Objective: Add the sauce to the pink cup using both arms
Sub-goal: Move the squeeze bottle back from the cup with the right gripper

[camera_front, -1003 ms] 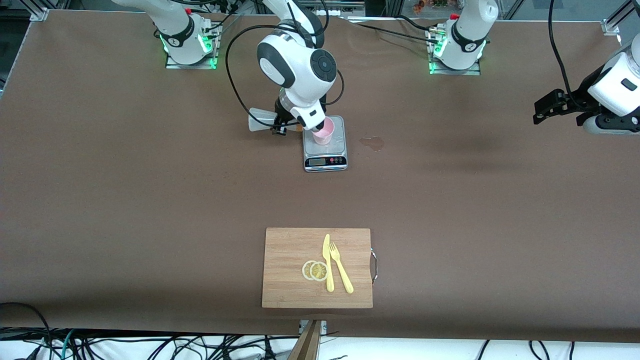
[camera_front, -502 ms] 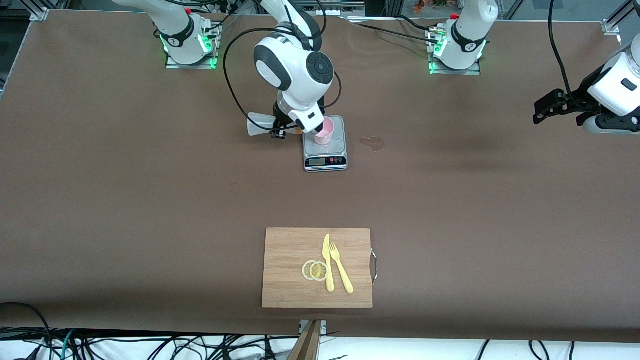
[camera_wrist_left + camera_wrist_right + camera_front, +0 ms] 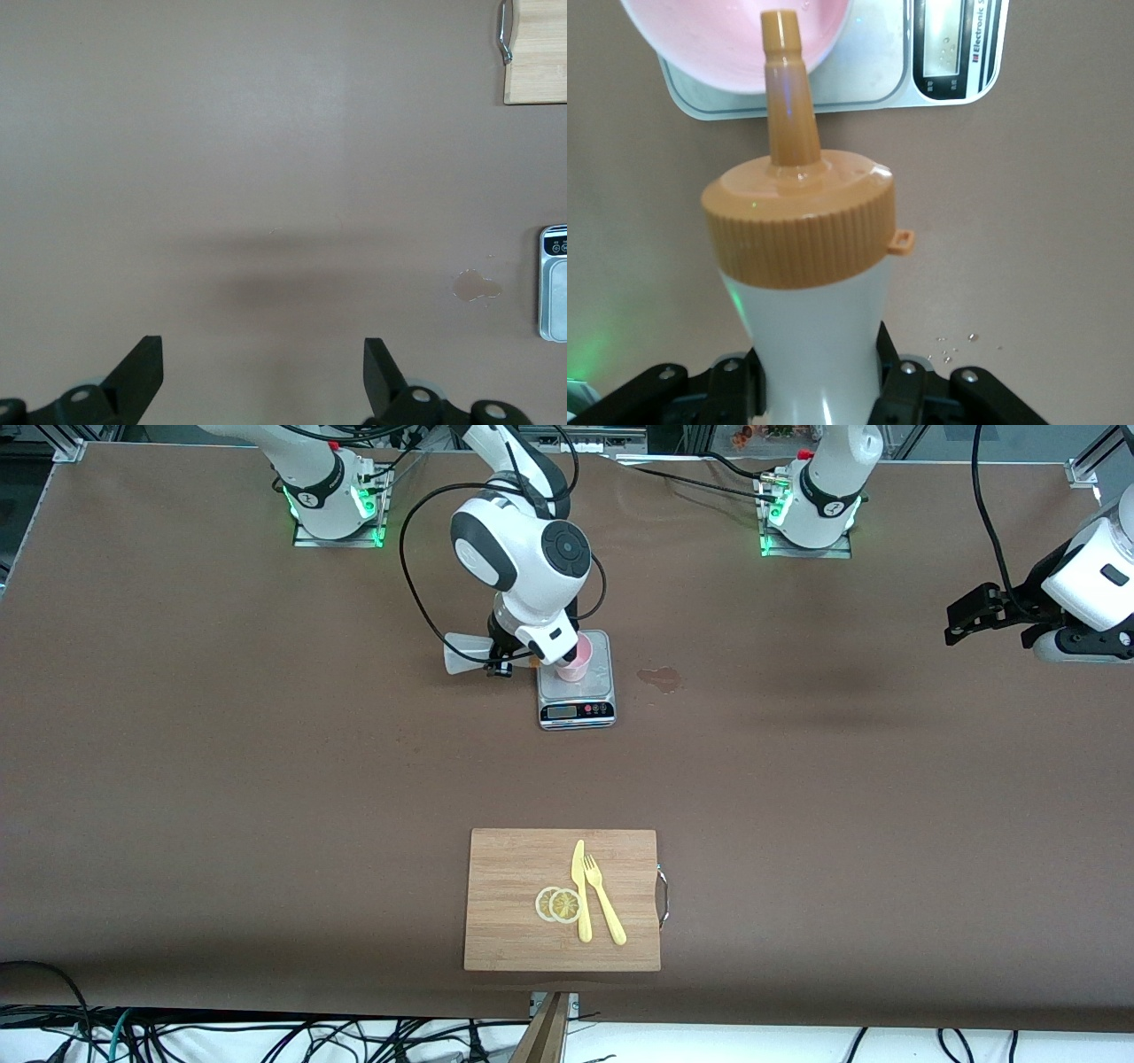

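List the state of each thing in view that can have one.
Sauce: gripped, tipped, nozzle at the cup's rim.
Cup: upright on the scale.
Scale: display lit, reading unreadable.
Right end effector: shut on the sauce beside the scale.
Left end effector: open, waiting over bare table at the left arm's end.
Spill: wet patch on the table beside the scale.
Board: flat, holding knife, fork, lemon slices.

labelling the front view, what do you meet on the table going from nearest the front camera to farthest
cutting board carrying lemon slices, knife and fork → grey scale → pink cup on the scale, with the right gripper holding the sauce bottle tipped toward it. Left gripper waits, open, over the left arm's end.
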